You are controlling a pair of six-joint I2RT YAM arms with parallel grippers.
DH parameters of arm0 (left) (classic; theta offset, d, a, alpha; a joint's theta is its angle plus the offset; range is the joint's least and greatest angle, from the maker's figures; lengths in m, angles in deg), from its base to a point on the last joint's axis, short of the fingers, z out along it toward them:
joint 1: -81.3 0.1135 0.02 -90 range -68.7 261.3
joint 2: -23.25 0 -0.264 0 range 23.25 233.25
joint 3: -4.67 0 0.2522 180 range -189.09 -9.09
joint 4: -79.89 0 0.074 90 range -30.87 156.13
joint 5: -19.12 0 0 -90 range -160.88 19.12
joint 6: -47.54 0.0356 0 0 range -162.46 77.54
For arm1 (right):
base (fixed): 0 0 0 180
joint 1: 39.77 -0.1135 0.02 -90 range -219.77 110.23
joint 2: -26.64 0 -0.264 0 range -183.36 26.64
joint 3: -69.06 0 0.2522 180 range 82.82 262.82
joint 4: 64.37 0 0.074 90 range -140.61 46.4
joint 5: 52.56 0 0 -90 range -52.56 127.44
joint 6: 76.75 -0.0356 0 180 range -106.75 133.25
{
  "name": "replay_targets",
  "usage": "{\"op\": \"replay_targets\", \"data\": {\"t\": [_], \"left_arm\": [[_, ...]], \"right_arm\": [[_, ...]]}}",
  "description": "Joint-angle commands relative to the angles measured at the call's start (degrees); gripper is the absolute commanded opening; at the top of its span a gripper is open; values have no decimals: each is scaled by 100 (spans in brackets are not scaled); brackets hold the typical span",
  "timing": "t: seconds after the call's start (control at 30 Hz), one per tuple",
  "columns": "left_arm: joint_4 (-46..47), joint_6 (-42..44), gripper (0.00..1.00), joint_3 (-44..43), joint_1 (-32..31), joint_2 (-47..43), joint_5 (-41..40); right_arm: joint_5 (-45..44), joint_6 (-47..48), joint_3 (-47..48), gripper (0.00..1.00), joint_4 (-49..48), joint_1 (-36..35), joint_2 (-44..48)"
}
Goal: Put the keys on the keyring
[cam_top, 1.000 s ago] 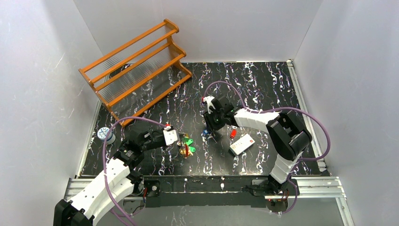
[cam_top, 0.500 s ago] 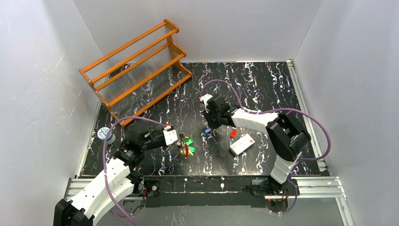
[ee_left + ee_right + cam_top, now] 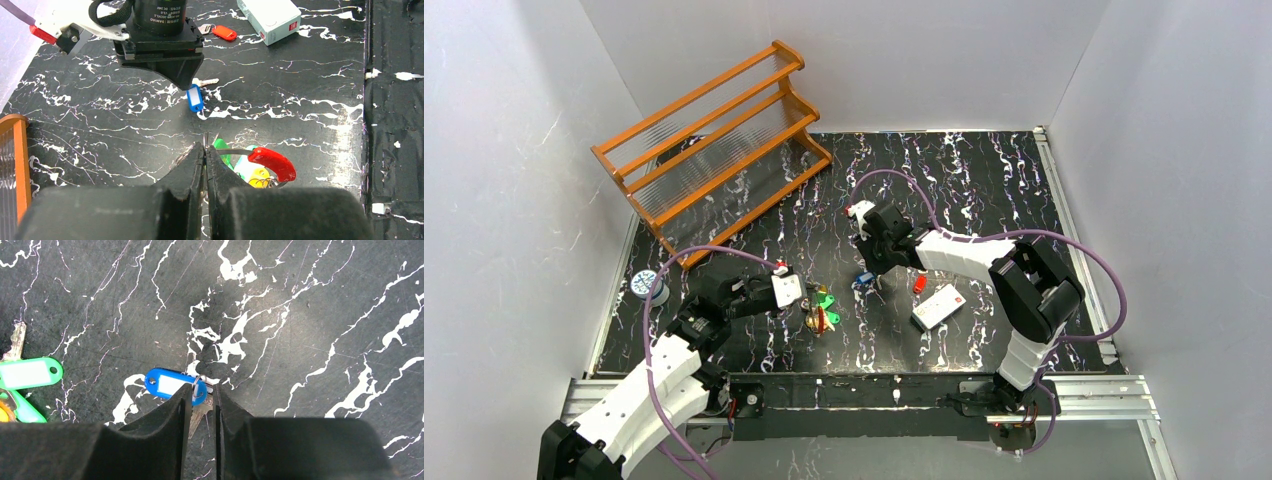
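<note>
1. Everything is laid out on the black table with white streaks (image 3: 984,180). The orange wooden rack (image 3: 714,140) stands far behind and to the left of the flat white box with a red dot (image 3: 939,305), out of the way.
2. The left gripper (image 3: 205,147) is seen well to the left of the white box. Its fingers are squeezed almost together. The thin silver keyring (image 3: 234,150) seems to be pinched between them, most likely so that it is held steady for threading.
3. The right gripper (image 3: 203,392) is found just left of the white box, a little farther back. Only a thin gap is left between its fingers. The silver blade of the blue-tagged key (image 3: 172,384) lies between them, about to be gripped, probably so it can be carried to the keyring.
4. A bunch of green, red and yellow keys (image 3: 257,172) is gathered at the keyring.
5. A small red key (image 3: 919,283) is left lying just beside the white box.
</note>
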Motion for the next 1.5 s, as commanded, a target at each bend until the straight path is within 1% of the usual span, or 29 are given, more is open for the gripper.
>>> {"op": "replay_targets", "data": {"t": [0.0,0.07,0.27,0.4,0.47,0.57,0.67,1.03,1.27,1.47], "left_arm": [[54,-35,0,-222,-15,4,160],[54,-39,0,-222,-15,-2,163],[55,-41,0,-222,-15,13,166],[54,-44,0,-222,-15,15,163],[54,-44,0,-222,-15,14,166],[54,-52,0,-217,-15,13,166],[54,-52,0,-213,-15,13,151],[58,-80,0,-213,-15,12,67],[54,-142,0,-213,-15,38,-37],[6,-261,0,-215,-15,120,-258]], "right_arm": [[63,70,219,30,-99,-21,-59],[78,72,249,30,-56,-21,-96],[182,122,240,34,-18,-19,-69],[95,122,222,31,-1,-20,-86],[46,118,220,25,15,-20,-102],[-30,77,220,8,18,-18,-92],[-84,69,228,2,18,-18,-31],[-242,55,308,1,65,-18,312],[-192,47,255,1,-150,-26,775],[658,249,-29,1,-718,-23,1346]]}}
